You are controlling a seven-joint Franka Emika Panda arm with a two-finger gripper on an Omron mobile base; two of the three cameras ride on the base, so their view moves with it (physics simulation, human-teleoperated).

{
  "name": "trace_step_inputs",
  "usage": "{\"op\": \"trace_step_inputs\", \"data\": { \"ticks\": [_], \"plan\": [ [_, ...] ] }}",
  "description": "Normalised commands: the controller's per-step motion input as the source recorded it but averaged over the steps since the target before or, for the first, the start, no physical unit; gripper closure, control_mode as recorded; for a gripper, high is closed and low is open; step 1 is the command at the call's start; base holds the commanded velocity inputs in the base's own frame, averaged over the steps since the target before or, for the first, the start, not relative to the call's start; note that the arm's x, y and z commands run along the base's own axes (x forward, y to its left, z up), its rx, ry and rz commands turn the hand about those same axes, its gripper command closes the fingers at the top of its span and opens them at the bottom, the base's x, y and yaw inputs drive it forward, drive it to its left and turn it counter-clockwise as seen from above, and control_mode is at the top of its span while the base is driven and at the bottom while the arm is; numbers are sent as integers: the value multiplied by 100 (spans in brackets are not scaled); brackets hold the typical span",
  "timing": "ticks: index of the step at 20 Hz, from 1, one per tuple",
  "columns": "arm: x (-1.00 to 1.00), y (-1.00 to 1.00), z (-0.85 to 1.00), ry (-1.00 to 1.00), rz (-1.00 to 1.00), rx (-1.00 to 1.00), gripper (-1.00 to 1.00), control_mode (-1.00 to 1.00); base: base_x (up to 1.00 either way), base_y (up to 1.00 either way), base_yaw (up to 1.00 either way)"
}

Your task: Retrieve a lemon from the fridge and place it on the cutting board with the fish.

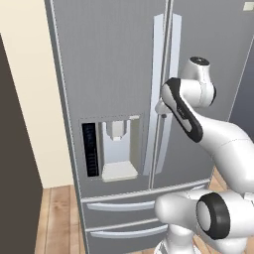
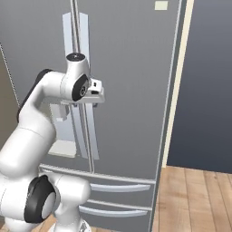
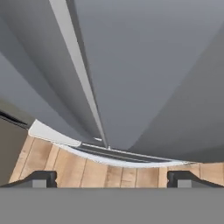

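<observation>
Currently, the fridge is seen closed in the left base view, both upper doors shut and the two bottom drawers pushed in. A cream wall stands at the far left, with wooden floor below it. On the left door, the water dispenser panel is set at mid height. To its right, the two long vertical handles run side by side along the seam between the doors. The gripper is held right at these handles, at mid height, with the arm reaching in from the lower right.

From the right base view, the wrist and gripper are seen in front of the handles; contact with them cannot be judged. A dark panel and wooden floor lie right of the fridge.

Through the hand view, the door seam is seen running downward, with the fingertips spread wide at either side, nothing between them: the claw is fully open. The lemon's place cannot be told, the doors being shut.
</observation>
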Motion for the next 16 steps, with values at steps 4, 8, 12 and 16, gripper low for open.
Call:
{"op": "trace_step_inputs", "data": {
  "ticks": [4, 8, 12, 16],
  "plan": [
    [47, -1, 0, -17, 9, 0, -100, -100, 0, 0, 0],
    [33, -15, 0, -12, 0, -1, -100, -100, 0, 0, 0],
    [16, -5, 0, -8, 0, 0, -100, -100, 0, 0, 0],
    [13, 0, 0, -11, 2, 0, -100, -100, 0, 0, 0]
  ]
}}
